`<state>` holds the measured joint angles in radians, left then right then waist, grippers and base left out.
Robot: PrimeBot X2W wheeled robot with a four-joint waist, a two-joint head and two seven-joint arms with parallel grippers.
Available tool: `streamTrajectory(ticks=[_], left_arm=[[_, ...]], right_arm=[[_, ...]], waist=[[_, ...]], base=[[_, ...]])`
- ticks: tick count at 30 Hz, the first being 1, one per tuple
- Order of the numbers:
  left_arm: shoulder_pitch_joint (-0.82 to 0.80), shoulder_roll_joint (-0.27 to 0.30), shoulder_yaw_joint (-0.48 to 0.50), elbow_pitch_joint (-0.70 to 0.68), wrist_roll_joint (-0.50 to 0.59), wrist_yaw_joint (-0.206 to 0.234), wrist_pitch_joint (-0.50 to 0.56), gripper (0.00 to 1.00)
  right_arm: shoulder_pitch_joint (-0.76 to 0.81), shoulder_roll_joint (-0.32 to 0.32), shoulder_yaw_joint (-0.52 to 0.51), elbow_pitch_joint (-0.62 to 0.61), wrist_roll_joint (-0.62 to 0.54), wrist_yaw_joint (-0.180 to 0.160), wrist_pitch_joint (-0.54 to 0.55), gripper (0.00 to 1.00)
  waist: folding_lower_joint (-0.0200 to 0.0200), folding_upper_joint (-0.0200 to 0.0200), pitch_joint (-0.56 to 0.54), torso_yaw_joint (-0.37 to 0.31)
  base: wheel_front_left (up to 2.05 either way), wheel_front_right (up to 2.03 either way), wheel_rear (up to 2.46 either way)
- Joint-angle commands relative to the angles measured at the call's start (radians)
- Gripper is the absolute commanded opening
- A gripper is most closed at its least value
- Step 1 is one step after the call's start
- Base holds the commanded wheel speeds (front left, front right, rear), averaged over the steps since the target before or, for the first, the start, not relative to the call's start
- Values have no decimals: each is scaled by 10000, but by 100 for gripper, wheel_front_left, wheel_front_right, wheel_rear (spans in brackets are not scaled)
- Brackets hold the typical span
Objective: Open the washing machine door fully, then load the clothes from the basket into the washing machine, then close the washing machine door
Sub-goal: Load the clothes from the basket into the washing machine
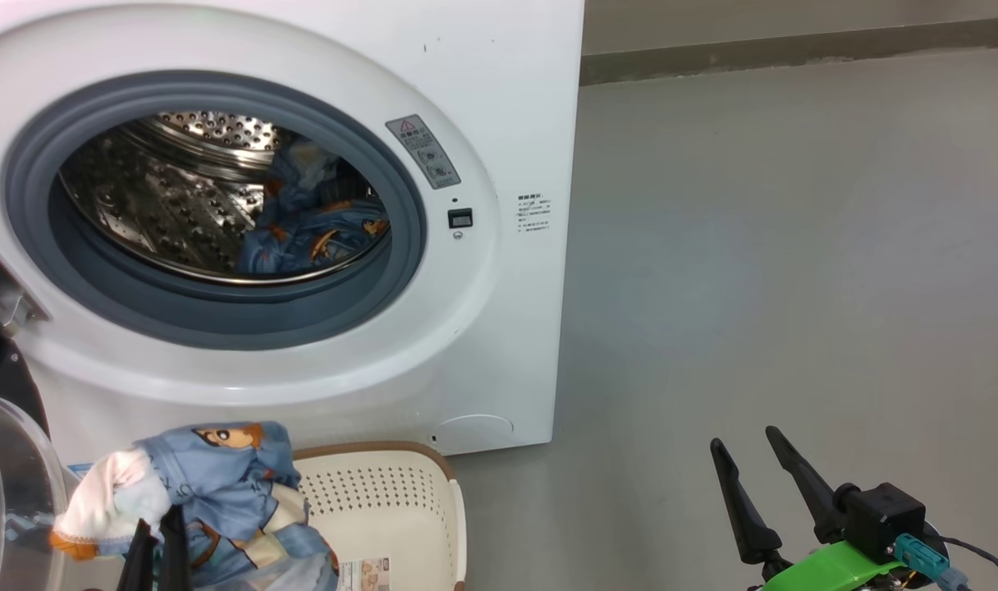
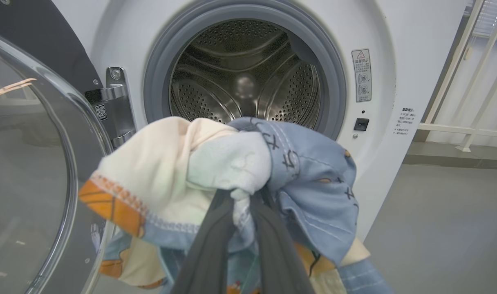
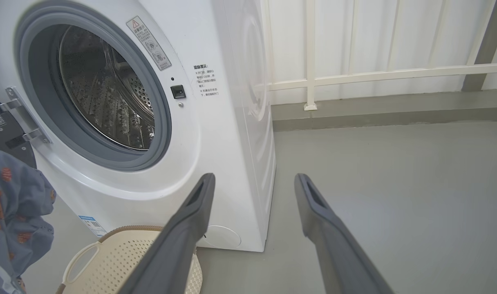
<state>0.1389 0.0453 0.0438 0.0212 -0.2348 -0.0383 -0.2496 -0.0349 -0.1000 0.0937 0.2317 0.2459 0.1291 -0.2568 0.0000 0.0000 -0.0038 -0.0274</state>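
Grey floor lies to the right of the washing machine, with a white railing along the wall behind it. The washing machine door stands wide open on the machine's left side. A metal hinge shows between the door and the blue-grey gasket. Nothing blocks the mouth of the steel drum in the head view. A blue garment with orange print already lies inside, toward the drum's right. A warning sticker and a latch slot sit right of the opening, and a round cap sits low on the front.

The basket is on the floor just in front of the machine's base, below the opening. It has a label sticker on its bottom.

Left gripper — fingers nearly together, pinching a bunch of clothes in light blue with orange prints and white and orange parts. The bunch hangs above the basket's left end, below and in front of the drum mouth, just beside the door glass. In the left wrist view it drapes over the fingertips and hides the lower edge of the opening.

Right gripper — fingers spread wide, holding nothing. It sits over the floor right of the machine, well apart from the clothes and the basket.
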Motion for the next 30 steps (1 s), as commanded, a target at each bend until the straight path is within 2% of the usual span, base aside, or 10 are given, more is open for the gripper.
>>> streamTrajectory(ticks=[1,14,23,30], left_arm=[[-238,51,279,-322,-58,65,-122,0],[-1589,50,295,-223,45,107,-122,0],[-3819,66,642,63,504,-194,-122,0],[-5725,315,1058,526,758,-415,-122,0]], right_arm=[[-109,-25,252,-288,-112,16,-37,100],[-407,-34,285,-427,3,16,-33,100],[-832,-31,285,-571,65,16,-41,100],[-1280,-37,462,-587,135,16,-46,100]], waist=[[0,0,36,-5],[0,0,1164,-219],[0,0,2177,-297],[0,0,2965,-499]], base=[[0,0,0],[0,0,0],[0,0,0],[0,0,0]])
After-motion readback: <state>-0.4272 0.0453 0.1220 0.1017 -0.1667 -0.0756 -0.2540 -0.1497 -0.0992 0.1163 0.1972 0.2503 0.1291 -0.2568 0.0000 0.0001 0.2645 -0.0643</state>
